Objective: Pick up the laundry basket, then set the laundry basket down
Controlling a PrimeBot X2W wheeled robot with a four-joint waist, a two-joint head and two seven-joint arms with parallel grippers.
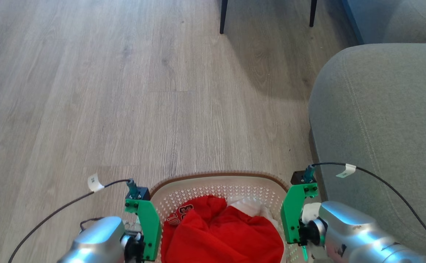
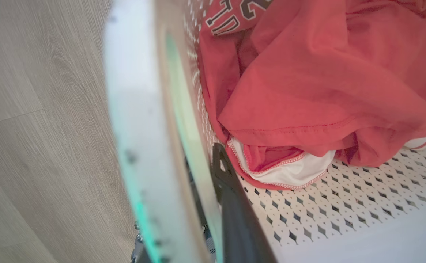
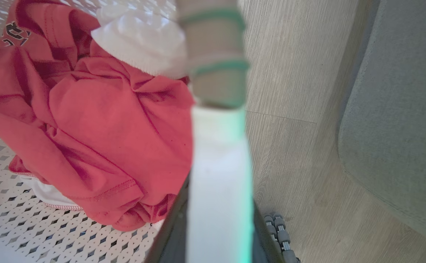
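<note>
**A:** What is on the left?

**B:** Pale wood-plank floor (image 1: 88,91). At the lower left, the left gripper (image 2: 207,173) is clamped on the side of the laundry basket (image 1: 216,176). One dark finger (image 2: 231,208) lies inside against the perforated wall, and the other is hidden behind the blurred white rim.

**A:** Where is the basket?

**B:** At the bottom centre of the head view, between the two arms and close to the robot. A crumpled red garment (image 1: 227,233) and a white piece (image 1: 247,206) lie in it. I cannot tell whether the basket rests on the floor or hangs clear.

**A:** And the right?

**B:** The right gripper (image 3: 220,204) is closed around the basket's white handle (image 3: 220,164), with a dark finger on each side. Just beyond it is a grey sofa (image 1: 381,120). Two dark furniture legs (image 1: 223,16) stand at the top, well apart from the basket.
</note>
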